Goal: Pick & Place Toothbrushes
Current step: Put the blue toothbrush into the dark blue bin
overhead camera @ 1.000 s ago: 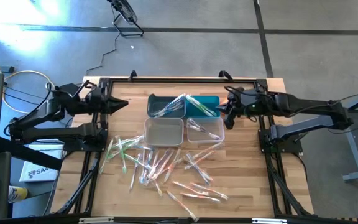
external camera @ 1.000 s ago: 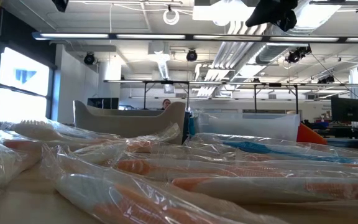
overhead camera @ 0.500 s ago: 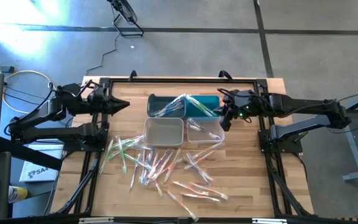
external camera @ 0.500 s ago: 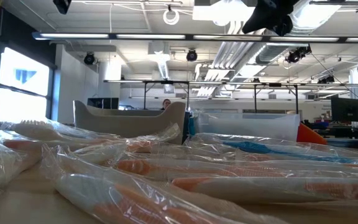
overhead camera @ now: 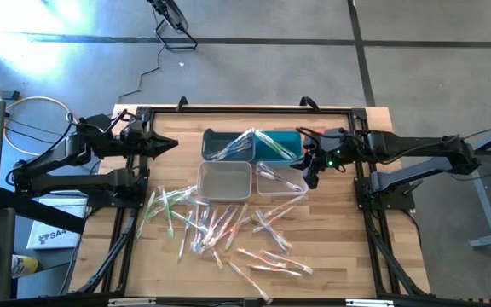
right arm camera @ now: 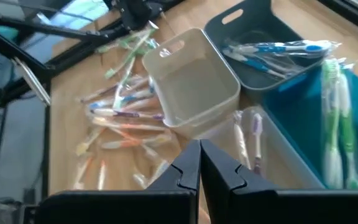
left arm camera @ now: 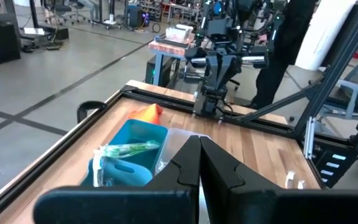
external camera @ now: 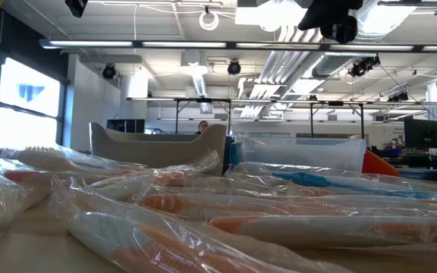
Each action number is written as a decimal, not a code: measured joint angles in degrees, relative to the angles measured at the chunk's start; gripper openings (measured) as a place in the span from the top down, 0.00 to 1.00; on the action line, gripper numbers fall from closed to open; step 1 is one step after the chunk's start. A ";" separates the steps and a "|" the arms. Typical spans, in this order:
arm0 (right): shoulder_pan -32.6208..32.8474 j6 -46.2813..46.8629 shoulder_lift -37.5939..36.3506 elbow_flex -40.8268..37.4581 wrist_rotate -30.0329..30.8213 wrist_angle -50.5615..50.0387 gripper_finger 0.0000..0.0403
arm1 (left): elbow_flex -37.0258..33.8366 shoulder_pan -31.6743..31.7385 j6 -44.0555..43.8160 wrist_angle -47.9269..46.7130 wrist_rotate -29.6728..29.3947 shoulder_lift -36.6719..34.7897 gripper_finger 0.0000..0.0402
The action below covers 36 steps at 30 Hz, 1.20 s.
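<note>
Sorting is barely begun: most of the toothbrushes (overhead camera: 220, 226) lie scattered on the wooden surface (overhead camera: 331, 247), below and well apart from the right pincer (overhead camera: 310, 173), whose fingers are pressed together on nothing. It hovers beside the four bins. By a rough count, the dark bin (right arm camera: 253, 56) holds several blue-handled brushes, the blue bin (right arm camera: 347, 124) a few green ones, the clear bin (right arm camera: 272, 149) beneath the pincer about two, and the pale bin (right arm camera: 194, 84) none. The left pincer (overhead camera: 167, 145), likewise closed and empty, waits at the surface's far left.
</note>
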 joint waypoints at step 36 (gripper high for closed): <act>24.32 22.66 25.86 20.40 18.06 -3.43 0.99 | 0.04 0.01 0.02 -3.03 -0.10 -0.02 1.00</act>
